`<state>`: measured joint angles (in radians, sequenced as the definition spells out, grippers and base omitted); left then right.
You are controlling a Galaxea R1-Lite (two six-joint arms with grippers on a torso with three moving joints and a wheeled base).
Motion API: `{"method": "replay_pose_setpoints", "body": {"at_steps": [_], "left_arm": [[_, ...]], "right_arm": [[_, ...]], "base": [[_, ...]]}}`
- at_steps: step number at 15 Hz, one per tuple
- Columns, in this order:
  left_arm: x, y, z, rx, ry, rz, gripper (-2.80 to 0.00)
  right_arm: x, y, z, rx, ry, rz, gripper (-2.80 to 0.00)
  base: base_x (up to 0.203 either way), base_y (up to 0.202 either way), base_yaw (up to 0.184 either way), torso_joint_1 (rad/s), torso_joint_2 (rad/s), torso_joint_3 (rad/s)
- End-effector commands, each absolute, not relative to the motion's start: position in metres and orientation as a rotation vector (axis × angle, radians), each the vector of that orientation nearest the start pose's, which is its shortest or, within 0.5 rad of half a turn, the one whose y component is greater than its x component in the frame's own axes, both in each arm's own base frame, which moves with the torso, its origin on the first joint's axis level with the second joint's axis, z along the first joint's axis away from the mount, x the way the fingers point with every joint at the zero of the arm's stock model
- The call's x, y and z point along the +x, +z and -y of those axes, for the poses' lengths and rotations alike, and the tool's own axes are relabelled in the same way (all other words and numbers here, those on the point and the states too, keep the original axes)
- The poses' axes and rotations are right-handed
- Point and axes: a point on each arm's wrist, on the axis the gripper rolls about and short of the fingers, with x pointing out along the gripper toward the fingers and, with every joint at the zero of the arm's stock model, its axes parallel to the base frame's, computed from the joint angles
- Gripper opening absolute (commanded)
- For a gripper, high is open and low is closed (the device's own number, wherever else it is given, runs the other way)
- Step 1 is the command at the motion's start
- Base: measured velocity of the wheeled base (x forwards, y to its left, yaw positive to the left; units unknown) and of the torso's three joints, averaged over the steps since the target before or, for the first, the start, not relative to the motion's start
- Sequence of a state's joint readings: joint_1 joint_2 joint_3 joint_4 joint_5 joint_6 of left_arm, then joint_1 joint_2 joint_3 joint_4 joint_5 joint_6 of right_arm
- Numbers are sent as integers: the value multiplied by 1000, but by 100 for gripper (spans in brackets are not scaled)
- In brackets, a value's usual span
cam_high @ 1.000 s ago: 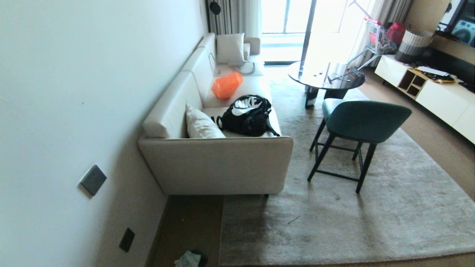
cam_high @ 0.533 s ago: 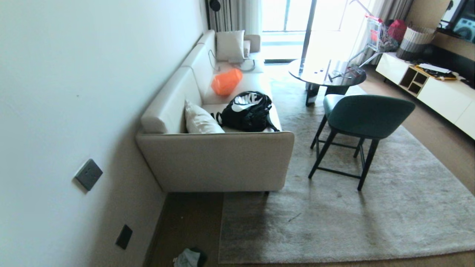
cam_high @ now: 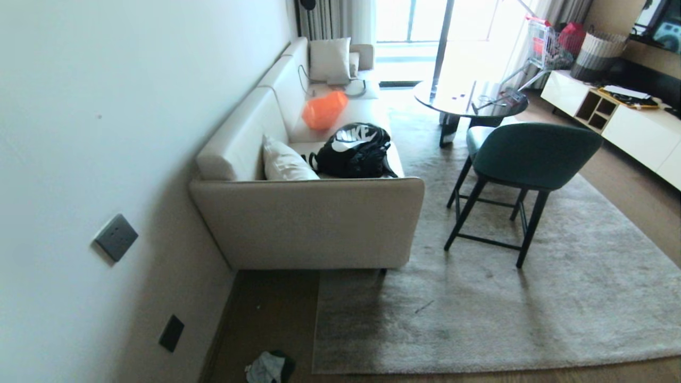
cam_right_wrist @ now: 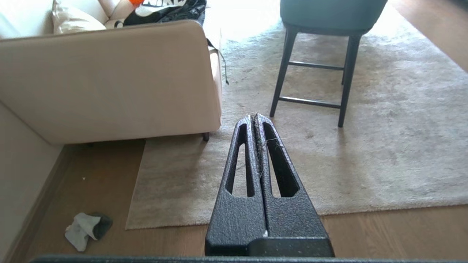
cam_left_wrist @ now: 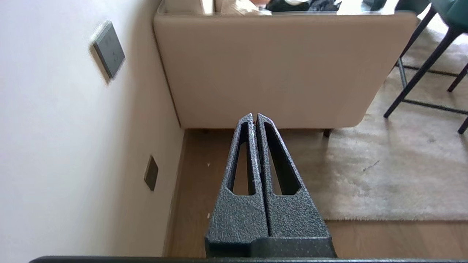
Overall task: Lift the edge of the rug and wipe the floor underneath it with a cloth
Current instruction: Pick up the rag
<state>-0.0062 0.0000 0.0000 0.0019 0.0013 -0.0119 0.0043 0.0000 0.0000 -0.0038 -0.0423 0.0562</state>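
Both sets of jaws pressed fully together, nothing held. Left gripper [cam_left_wrist: 255,116] points over the strip of floor [cam_left_wrist: 204,171] between wall and rug, toward the sofa end. Right gripper [cam_right_wrist: 255,116] points over the rug near the chair, a few fibres stuck on its tips. Neither arm shows in the head view.

Rug edge [cam_high: 452,367] lies flat along the near side; its corner [cam_right_wrist: 128,226] sits on bare boards close to the wall. Cloth [cam_high: 264,367] is crumpled on the floor between that corner and the wall, just beside a small dark item, apart from the rug.

Around: beige sofa [cam_high: 314,223] along the wall, one foot on the rug's left border. On it a black backpack [cam_high: 355,151], orange bag [cam_high: 323,109], cushions. Green chair [cam_high: 529,157] stands on the rug, round dark tabletop [cam_high: 468,101] beyond it. White low cabinet [cam_high: 633,130] far right. Two wall plates [cam_high: 116,236] on the left wall.
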Motion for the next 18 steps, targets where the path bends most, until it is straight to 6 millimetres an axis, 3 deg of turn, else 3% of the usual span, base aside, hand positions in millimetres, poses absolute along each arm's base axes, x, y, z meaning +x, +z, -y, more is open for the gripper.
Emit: {"method": "replay_pose_setpoints", "body": {"at_steps": [1,18], "left_arm": [[-23,75,0,-11,-5,-2,-280],[-23,75,0,-12,-5,-2,-280]], "right_arm": [[-23,76,1,57,-38,5,-280],[-23,76,1,64,-44,6,-280]], "base": [[0,0,0,-194,523,339],[0,0,0,-125,495,374]]}}
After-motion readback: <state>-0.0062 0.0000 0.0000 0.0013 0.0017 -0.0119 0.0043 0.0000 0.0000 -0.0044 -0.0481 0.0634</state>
